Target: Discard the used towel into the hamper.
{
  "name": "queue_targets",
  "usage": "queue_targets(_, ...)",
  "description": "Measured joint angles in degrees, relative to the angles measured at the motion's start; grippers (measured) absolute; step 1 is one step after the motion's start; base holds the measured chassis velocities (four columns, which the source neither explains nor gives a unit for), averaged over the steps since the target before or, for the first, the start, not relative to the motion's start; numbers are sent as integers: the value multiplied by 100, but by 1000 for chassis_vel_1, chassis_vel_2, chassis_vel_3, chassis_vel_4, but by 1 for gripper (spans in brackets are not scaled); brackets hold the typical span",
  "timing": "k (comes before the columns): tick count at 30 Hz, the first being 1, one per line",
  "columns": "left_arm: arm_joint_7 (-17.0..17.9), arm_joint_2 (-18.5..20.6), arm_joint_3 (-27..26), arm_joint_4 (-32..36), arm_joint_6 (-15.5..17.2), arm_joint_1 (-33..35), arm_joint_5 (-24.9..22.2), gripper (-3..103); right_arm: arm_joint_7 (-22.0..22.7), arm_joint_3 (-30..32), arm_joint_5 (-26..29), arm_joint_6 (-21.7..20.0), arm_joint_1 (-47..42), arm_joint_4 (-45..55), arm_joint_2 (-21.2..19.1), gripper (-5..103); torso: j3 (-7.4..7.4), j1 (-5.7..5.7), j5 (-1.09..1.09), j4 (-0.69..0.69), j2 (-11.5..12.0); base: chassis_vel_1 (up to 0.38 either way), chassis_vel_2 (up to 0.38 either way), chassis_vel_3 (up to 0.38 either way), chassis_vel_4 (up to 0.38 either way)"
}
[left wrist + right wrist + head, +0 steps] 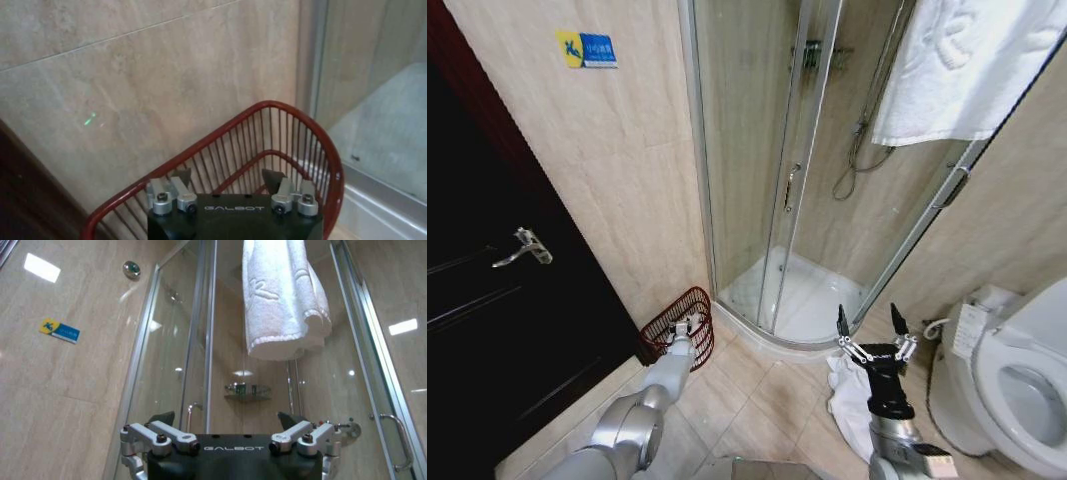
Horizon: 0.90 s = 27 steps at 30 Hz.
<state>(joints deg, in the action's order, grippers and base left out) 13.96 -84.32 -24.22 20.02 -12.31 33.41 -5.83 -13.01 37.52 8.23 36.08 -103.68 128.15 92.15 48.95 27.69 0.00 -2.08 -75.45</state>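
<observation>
Both arms are reaching forward from the bottom of the head view, over the tiled bathroom floor [747, 385].

Right claw [873, 322] — fingers spread wide apart, gripping nothing, pointing up and forward toward the glass shower enclosure [777, 180]. Directly beneath and just behind it, a crumpled white towel [849, 405] is lying on the floor between the shower tray's curved edge and the toilet [1017, 390]. I am taking this for the used towel, since it is the one on the floor. A second white towel [283, 295] is hanging high on the shower frame, well above the claw; the right wrist view is looking up at it.

Left claw [230, 182] — fingers apart, empty, hovering right at the rim of the hamper [677, 325]. The hamper is sitting in the floor corner where the beige wall [617, 170] meets the shower tray, beside the dark door [497, 270]. It is standing upright, its open mouth facing the left claw. Its inside is looking empty in the left wrist view.

Key relation: the floor towel is lying below the right claw, on the robot's right; the hamper is well apart from it on the left. The right arm is the nearer one to the towel; the left is the nearer one to the hamper. Judgement: the towel is not yet grasped, so the task is barely begun.
</observation>
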Motion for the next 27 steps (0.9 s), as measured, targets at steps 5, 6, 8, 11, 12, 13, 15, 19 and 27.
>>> queue_targets(5, -421, 53, 50, 254, -159, 237, 336, 91, -42, -16, 33, -15, 66, 26, 0, 100, 0, 0, 0, 1, 0, 0, 0, 0, 0)
queue_targets(6, -481, 67, 70, 376, -119, 318, 415, 96, -52, -16, 45, -16, 75, 43, -1, 100, 0, 0, 0, 1, 0, 0, 0, 0, 0)
queue_targets(8, -494, 73, 77, 418, -93, 344, 439, 99, -53, -16, 49, -17, 78, 51, -1, 100, 0, 0, 0, 1, 0, 0, 0, 0, 0)
queue_targets(11, -606, 157, 157, 834, 138, 563, 674, 100, -52, -9, 28, -39, 110, 79, -1, 100, 0, 0, -1, 1, 0, 0, 0, 0, 0)
queue_targets(12, -637, 200, 198, 980, 198, 630, 696, 100, -37, -7, -2, -53, 114, 86, -1, 100, 0, 0, 0, 2, 0, 0, 0, 0, 0)
queue_targets(13, -637, 200, 198, 980, 198, 630, 696, 100, -37, -7, -2, -53, 114, 86, -1, 100, 0, 0, 0, 2, 0, 0, 0, 0, 0)
queue_targets(15, -777, 322, 324, 1407, 391, 819, 636, 100, 9, -1, -97, -113, 110, 119, -1, 100, 0, 0, 0, 2, 0, 0, 0, 0, 0)
queue_targets(19, -1090, 614, 552, 2330, 879, 1280, 304, 100, 81, -2, -186, -197, 127, 185, -1, 100, 0, 0, 0, 0, 0, 0, 0, 0, 0)
queue_targets(27, -1678, 1128, 432, 4364, 1767, 2318, -485, 100, 282, -23, -312, -588, 326, 408, -1, 100, -1, 0, -1, 1, 0, 0, 0, 0, 0)
